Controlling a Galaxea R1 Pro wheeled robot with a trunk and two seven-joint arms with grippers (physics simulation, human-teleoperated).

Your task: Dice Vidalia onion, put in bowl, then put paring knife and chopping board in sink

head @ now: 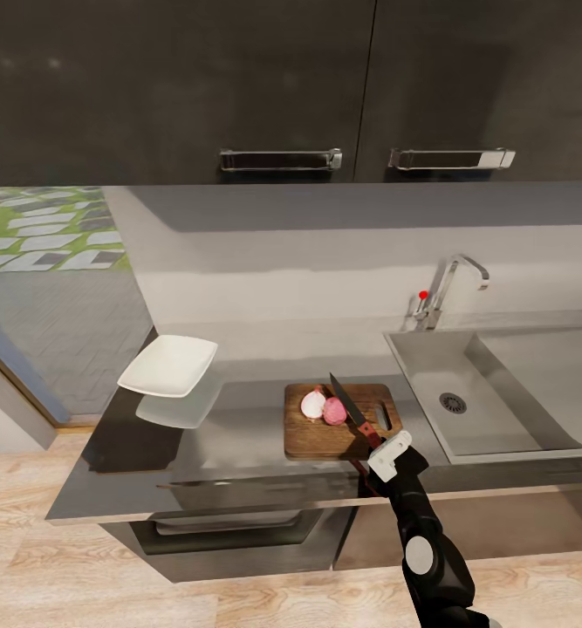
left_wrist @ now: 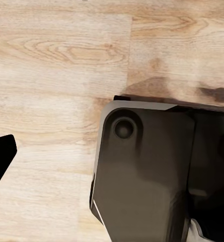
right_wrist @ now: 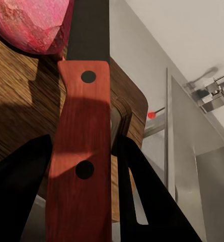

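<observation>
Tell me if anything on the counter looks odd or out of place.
The bowl sits tilted at the countertop's left back corner, seeming to hang above its own reflection rather than lying flat. Otherwise the onion halves lie on the board, with the knife in the right pincer.

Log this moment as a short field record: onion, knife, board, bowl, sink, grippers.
onion: two pieces on the board, cut faces showing
knife: held over the board, blade pointing toward the back wall, just right of the onion pieces
board: on the countertop, just left of the sink, handle slot toward the sink
bowl: white, at the countertop's left end, nothing in it
sink: nothing in the basin, drain visible
right gripper: shut on the knife handle
left gripper: hangs over the wood floor; state cannot be told
</observation>
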